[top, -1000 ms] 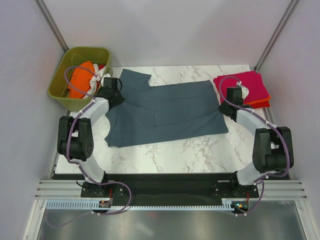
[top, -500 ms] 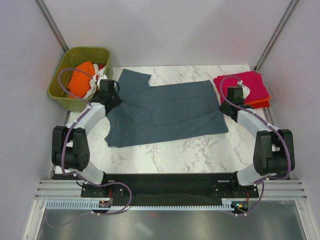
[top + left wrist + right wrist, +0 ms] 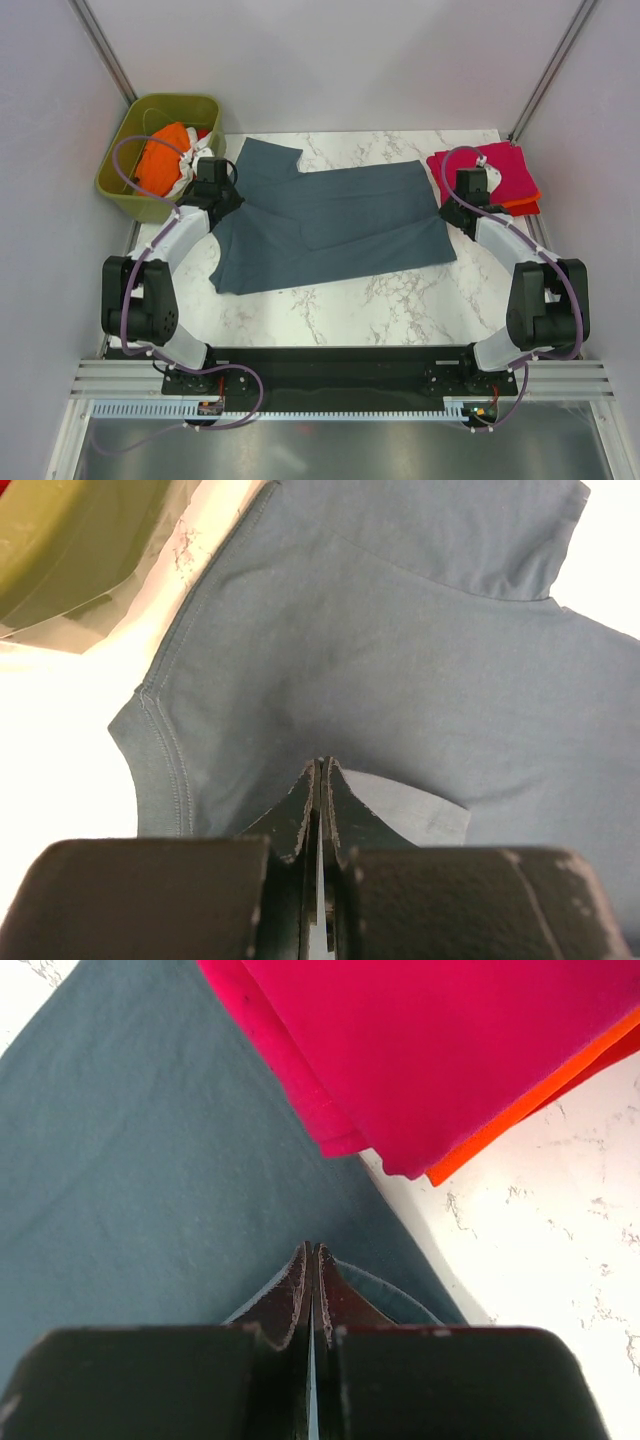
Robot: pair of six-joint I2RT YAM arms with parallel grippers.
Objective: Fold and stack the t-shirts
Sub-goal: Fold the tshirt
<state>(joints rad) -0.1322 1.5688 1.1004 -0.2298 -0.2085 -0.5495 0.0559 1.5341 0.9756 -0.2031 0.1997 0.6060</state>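
A slate blue-grey t-shirt (image 3: 330, 225) lies spread across the middle of the marble table, its hem to the right and one sleeve pointing to the far left. My left gripper (image 3: 224, 204) is shut at its left edge near the collar; in the left wrist view the gripper (image 3: 322, 767) pinches a tented bit of the blue-grey cloth (image 3: 420, 650). My right gripper (image 3: 451, 211) is shut partway along the shirt's right hem, and the right wrist view shows the gripper (image 3: 311, 1251) with the hem (image 3: 400, 1300) caught at its tips. A folded magenta-pink t-shirt (image 3: 497, 170) lies on an orange-red one (image 3: 522, 208) at the far right.
An olive-green bin (image 3: 118, 186) stands off the table's far left corner, holding an orange shirt (image 3: 160, 165) and a white one (image 3: 192, 163). The magenta stack (image 3: 450, 1050) lies just beyond my right fingertips. Grey walls close in the left, right and back.
My left arm has swung its elbow outward to the left, and the wrist has shifted slightly left. The right wrist has edged a little farther away. Both grippers stay shut.
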